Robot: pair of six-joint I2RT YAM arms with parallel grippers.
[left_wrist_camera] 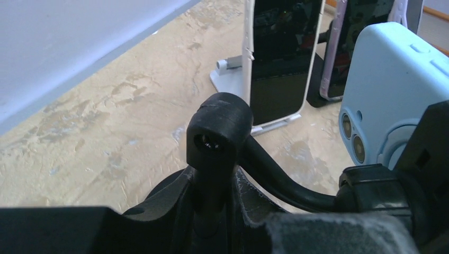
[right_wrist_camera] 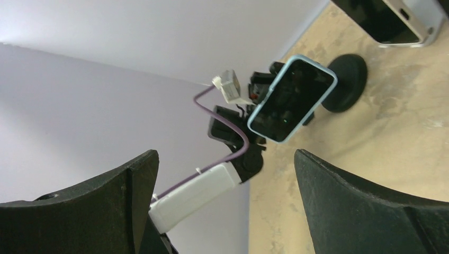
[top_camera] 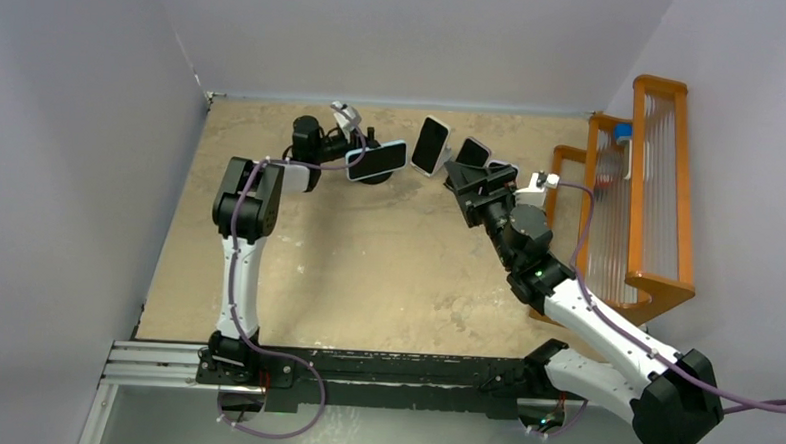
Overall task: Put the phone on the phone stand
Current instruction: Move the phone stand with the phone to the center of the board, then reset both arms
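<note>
The phone [top_camera: 377, 159], in a light blue case, sits crosswise in the holder of the black phone stand [top_camera: 371, 176] at the back of the table. In the left wrist view its blue back [left_wrist_camera: 392, 90] is at the right, carried on the stand's curved arm [left_wrist_camera: 286, 180]. My left gripper [left_wrist_camera: 214, 182] is shut around the stand's upright post [left_wrist_camera: 219, 132], below its knob. My right gripper [top_camera: 463, 182] stands open to the right of the phone, apart from it. The right wrist view shows its jaws [right_wrist_camera: 225, 196] wide with nothing between them, the phone's dark screen [right_wrist_camera: 291, 100] and the stand's round base [right_wrist_camera: 347, 82] beyond.
A white phone on a silver stand [top_camera: 430, 146] and another propped phone [top_camera: 472, 152] stand between the two grippers at the back. An orange wooden rack [top_camera: 659, 224] is against the right wall. Grey walls close in the left, back and right sides.
</note>
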